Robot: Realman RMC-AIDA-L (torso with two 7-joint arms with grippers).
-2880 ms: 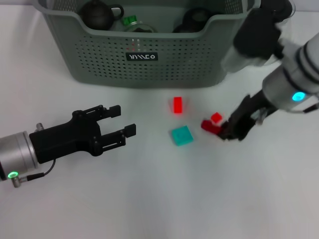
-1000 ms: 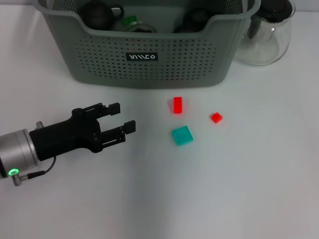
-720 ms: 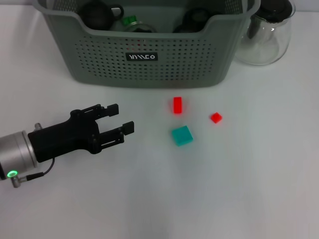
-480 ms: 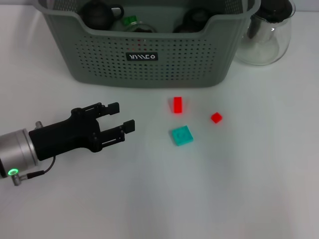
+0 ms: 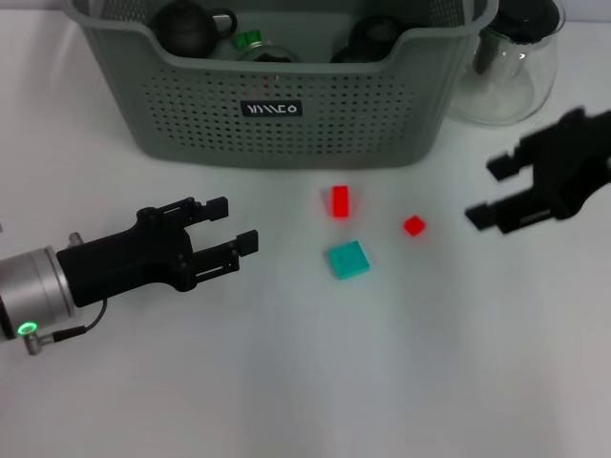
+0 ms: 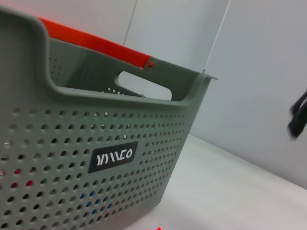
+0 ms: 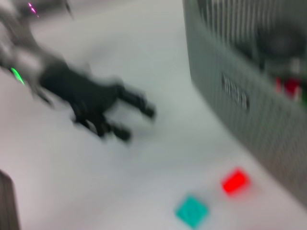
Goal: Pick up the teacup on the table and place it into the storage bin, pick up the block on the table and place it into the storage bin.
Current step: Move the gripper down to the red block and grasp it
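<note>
The grey-green storage bin (image 5: 286, 124) stands at the far edge and holds dark round tea vessels (image 5: 186, 27). No teacup shows on the table. In front of the bin lie a red block (image 5: 340, 201), a small red block (image 5: 413, 225) and a teal block (image 5: 348, 259). My right gripper (image 5: 486, 191) is open and empty, to the right of the small red block. My left gripper (image 5: 235, 225) is open and empty, left of the blocks. The right wrist view shows the teal block (image 7: 192, 211), a red block (image 7: 235, 181), the bin (image 7: 230, 91) and the left gripper (image 7: 136, 123).
A clear glass pitcher with a black lid (image 5: 506, 67) stands right of the bin, just behind my right gripper. The left wrist view shows the bin's perforated wall and black label (image 6: 113, 156).
My right arm held a dark red piece by the blocks, left the view, and has come back in from the right, open. That piece is gone from the table. The left gripper has barely moved.
</note>
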